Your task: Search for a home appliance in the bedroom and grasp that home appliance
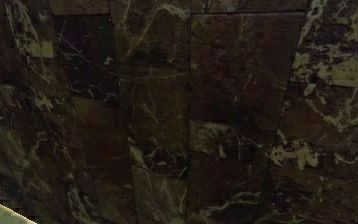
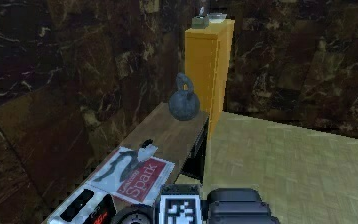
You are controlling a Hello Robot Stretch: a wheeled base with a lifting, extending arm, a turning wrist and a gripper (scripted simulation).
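Dark marble wall (image 1: 187, 100) faces you. To the side, a yellow cabinet (image 2: 209, 70) ends a low worktop (image 2: 172, 135) carrying a magazine (image 2: 137, 172), a round grey thing (image 2: 185, 97) and a small white box (image 2: 82, 206). The box is likely the appliance. In the arm side view it lies just left of the jaws, long axis slanting up-right, dark face up. Whether the jaws hold anything, you cannot tell.
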